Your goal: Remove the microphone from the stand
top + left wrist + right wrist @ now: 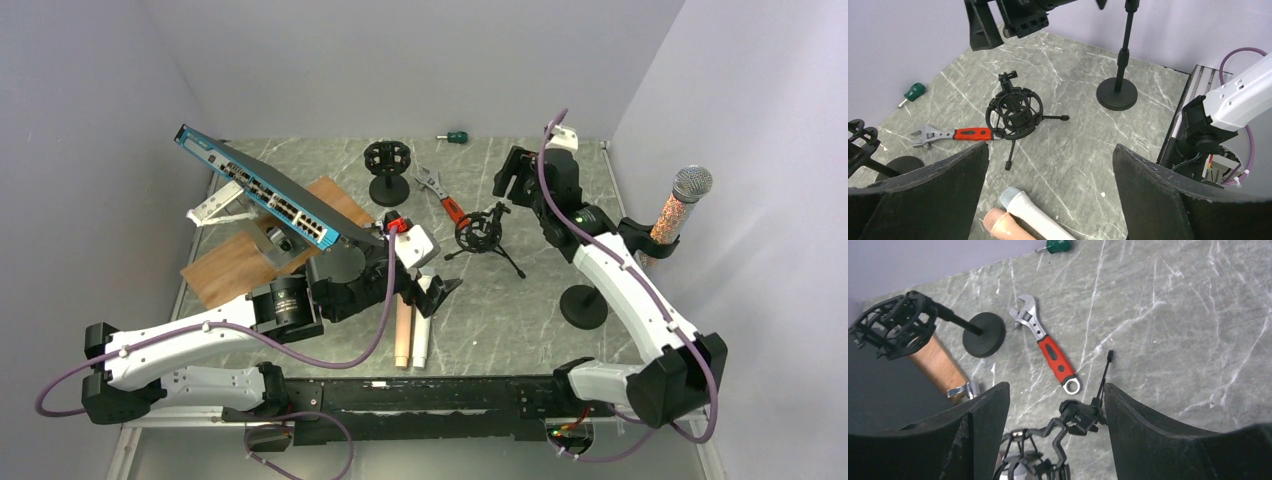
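The microphone (pixel 680 207), glittery with a silver head, sits tilted in the clip of the stand (pixel 583 306), whose round black base rests at the right, beside the right arm. The stand's base and pole (pixel 1118 92) also show in the left wrist view. My right gripper (pixel 512 176) hangs open far from it, over a black shock mount on a small tripod (pixel 1048 450). The right gripper (pixel 1055 389) holds nothing. My left gripper (pixel 432 292) is open and empty at the table's middle, high above a white microphone (pixel 1033 212) and a peach one (pixel 1003 226) lying flat.
A blue network switch (pixel 255 190) leans on a wooden board (pixel 235 262) at the left. A red-handled wrench (pixel 445 200), a green screwdriver (pixel 455 137) and a second shock mount on a round base (pixel 388 165) lie at the back. Walls close in on both sides.
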